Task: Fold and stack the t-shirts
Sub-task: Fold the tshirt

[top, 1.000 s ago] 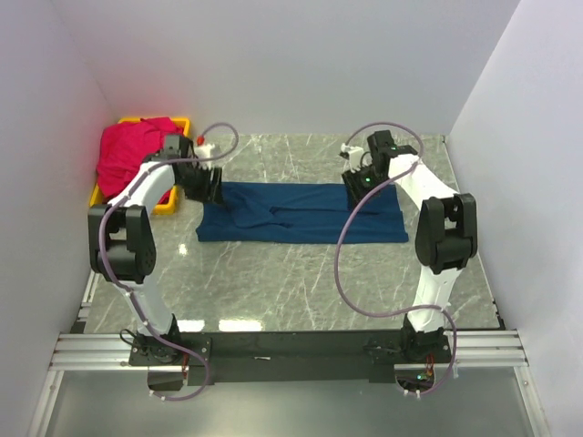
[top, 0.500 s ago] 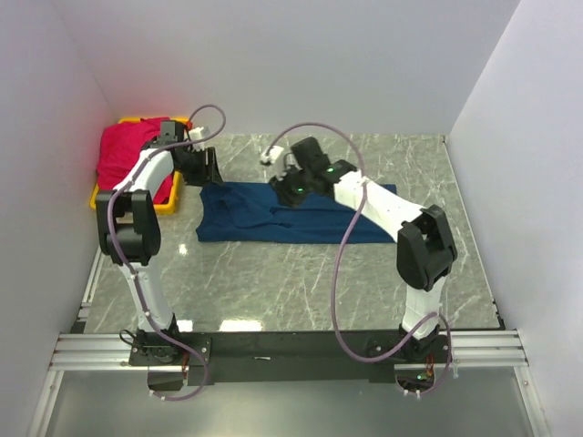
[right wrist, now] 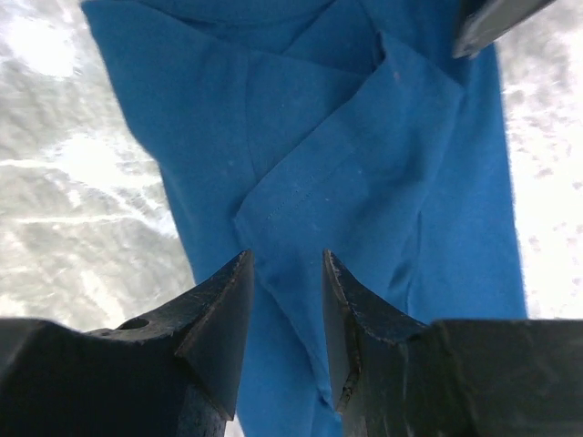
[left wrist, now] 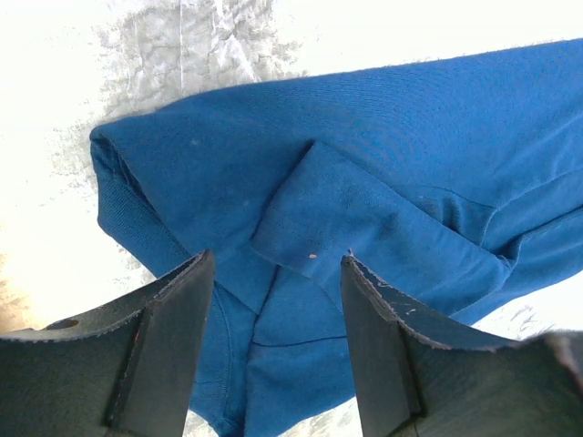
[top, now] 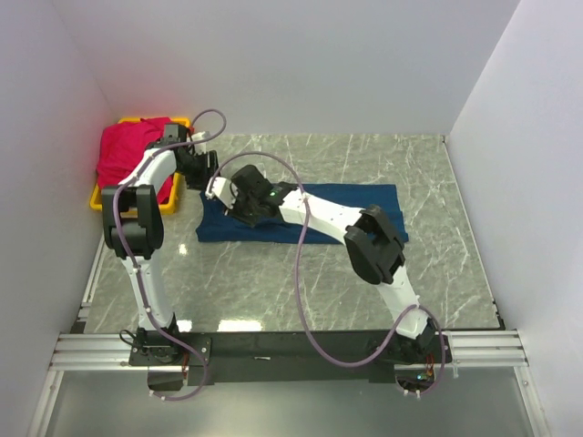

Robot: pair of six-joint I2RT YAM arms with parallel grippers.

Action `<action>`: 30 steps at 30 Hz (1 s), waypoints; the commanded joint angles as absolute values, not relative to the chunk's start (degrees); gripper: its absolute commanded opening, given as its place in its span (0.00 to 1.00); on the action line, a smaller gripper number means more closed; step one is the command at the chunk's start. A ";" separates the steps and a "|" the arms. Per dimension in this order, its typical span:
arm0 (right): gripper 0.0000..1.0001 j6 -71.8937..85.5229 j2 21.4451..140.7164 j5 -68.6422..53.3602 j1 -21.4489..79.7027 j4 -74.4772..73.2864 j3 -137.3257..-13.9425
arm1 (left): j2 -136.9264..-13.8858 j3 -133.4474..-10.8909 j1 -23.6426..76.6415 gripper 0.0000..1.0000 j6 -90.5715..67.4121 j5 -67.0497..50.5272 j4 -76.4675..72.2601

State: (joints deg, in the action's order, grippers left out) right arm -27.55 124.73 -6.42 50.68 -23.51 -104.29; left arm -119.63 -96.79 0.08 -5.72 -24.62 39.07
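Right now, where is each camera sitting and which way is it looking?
Top external: above and behind the bases, looking down on the table; shows both arms, the navy t-shirt, the red-pink t-shirt in the yellow bin.
Left wrist: on the left arm, looking down past the open left gripper at the navy t-shirt's bin-side end.
Right wrist: on the right arm, looking down past the open right gripper at that same end.
Shared: both wrist views show the shirt's folded sleeve.
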 commanded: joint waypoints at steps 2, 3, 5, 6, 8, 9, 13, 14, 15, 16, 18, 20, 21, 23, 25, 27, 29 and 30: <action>0.43 -27.42 127.00 -5.53 50.45 -24.96 -108.71 | -118.30 -97.12 0.18 0.64 -5.19 -25.66 38.85; 0.43 -27.25 127.44 -5.89 50.54 -25.57 -108.89 | -118.39 -97.29 0.18 0.64 -5.10 -25.75 39.02; 0.43 -26.54 128.14 -6.85 50.54 -25.93 -108.55 | -118.74 -97.64 0.18 0.64 -5.27 -25.84 39.20; 0.43 -26.19 127.97 -7.03 50.62 -25.84 -108.11 | -118.91 -97.82 0.18 0.65 -5.27 -26.10 39.29; 0.43 -26.02 127.71 -7.82 50.62 -25.75 -106.88 | -118.92 -97.82 0.18 0.65 -5.36 -26.19 38.94; 0.43 -25.84 127.53 -8.08 50.54 -25.75 -106.61 | -119.00 -97.82 0.18 0.65 -5.36 -26.19 38.94; 0.44 -25.84 126.83 -9.67 50.63 -25.93 -105.56 | -119.27 -97.91 0.18 0.65 -5.45 -26.28 38.85; 0.44 -25.93 126.91 -10.02 50.63 -26.01 -105.30 | -119.27 -98.00 0.18 0.65 -5.45 -26.28 38.76; 0.44 -26.19 127.26 -10.02 50.54 -26.45 -105.38 | -119.35 -98.09 0.18 0.65 -5.54 -26.37 38.76; 0.44 -26.28 127.61 -9.85 50.54 -26.63 -105.73 | -119.36 -98.09 0.18 0.65 -5.54 -26.37 38.59; 0.43 -26.54 128.32 -8.97 50.62 -26.37 -105.73 | -119.27 -98.09 0.18 0.65 -5.62 -26.46 38.58; 0.43 -26.54 128.67 -7.92 50.63 -25.76 -105.82 | -119.27 -98.00 0.18 0.65 -5.36 -26.63 38.50; 0.40 -26.46 128.85 -7.82 50.54 -25.66 -105.99 | -119.18 -98.00 0.18 0.65 -5.36 -26.46 38.58; 0.37 -26.72 129.46 -7.38 50.62 -25.49 -106.43 | -119.01 -97.65 0.18 0.65 -5.27 -26.46 38.50; 0.35 -26.89 129.64 -6.16 50.54 -25.05 -106.35 | -119.09 -97.56 0.18 0.65 -5.19 -26.46 38.32; 0.35 -27.33 130.16 -5.45 50.54 -25.31 -106.87 | -119.00 -97.65 0.18 0.65 -5.10 -26.54 38.41; 0.36 -27.51 130.52 -5.19 50.54 -25.84 -107.40 | -119.00 -97.73 0.18 0.65 -5.10 -26.46 38.32; 0.37 -27.51 130.60 -5.36 50.54 -26.10 -107.58 | -119.00 -97.73 0.18 0.65 -5.10 -26.46 38.32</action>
State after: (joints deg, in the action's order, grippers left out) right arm -26.83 129.56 -6.57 50.61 -26.24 -105.45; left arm -119.63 -96.77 0.08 -5.63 -24.84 39.00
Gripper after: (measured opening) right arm 0.365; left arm 0.651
